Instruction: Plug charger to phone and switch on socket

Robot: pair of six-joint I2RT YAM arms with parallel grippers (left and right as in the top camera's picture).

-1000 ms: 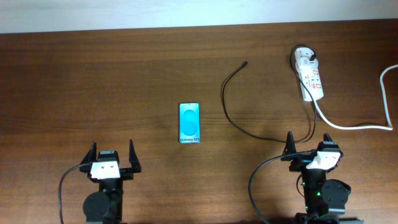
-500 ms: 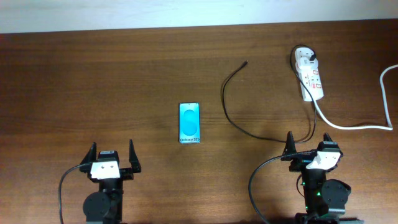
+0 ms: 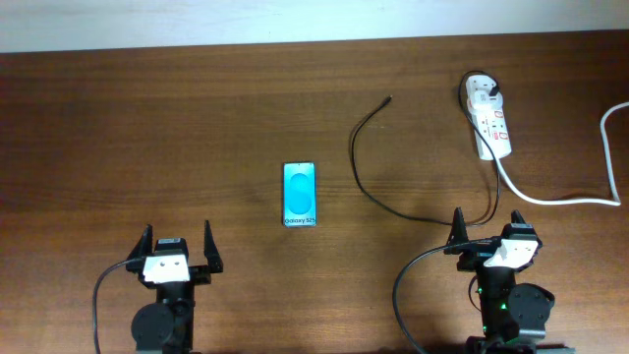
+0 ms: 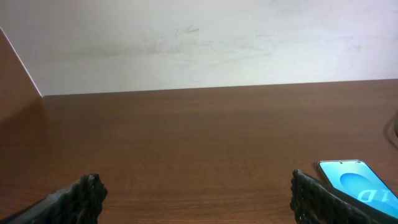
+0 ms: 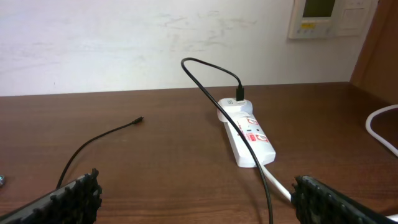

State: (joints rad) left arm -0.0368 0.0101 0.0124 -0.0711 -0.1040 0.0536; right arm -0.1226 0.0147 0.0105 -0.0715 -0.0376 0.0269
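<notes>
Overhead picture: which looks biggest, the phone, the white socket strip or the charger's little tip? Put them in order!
1. The socket and the phone: nearly a tie. The socket looks longer, the phone wider.
2. The charger's tip: by far the smallest.

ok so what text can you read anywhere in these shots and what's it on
"Galaxy S25": on the phone screen, near its bottom edge, in the overhead view.
Red markings on the power strip: too small to read.
Wall panel with a display, in the right wrist view: too blurred to read.
</notes>
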